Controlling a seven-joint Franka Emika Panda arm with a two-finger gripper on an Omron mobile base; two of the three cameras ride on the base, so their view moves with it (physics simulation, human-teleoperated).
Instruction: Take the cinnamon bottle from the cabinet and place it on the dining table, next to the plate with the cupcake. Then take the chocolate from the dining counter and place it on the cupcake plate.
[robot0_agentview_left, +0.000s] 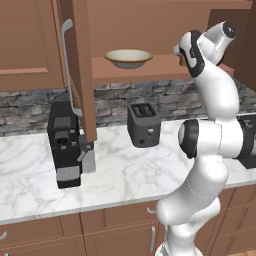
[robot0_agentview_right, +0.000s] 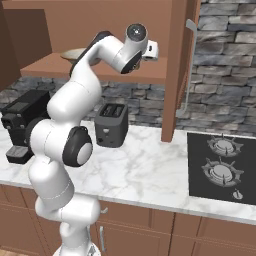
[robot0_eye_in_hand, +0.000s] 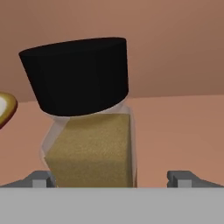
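In the hand view the cinnamon bottle (robot0_eye_in_hand: 89, 144), between the claw's (robot0_eye_in_hand: 111, 179) tips, loses its base below the frame. A tan bowl (robot0_eye_in_hand: 5, 108) off to that side is cut by the edge.

A tan bowl (robot0_agentview_left: 128, 58) with a pale inside sits on a wooden shelf. Below it, a white marble worktop (robot0_agentview_left: 120, 172) with grey veins runs along a grey stone backsplash (robot0_agentview_left: 30, 107). A black coffee machine (robot0_agentview_left: 64, 143) stands at the left, a dark grey two-slot toaster (robot0_agentview_left: 144, 124) near the middle. A black gas hob (robot0_agentview_right: 222, 167) with two burners lies at the right.
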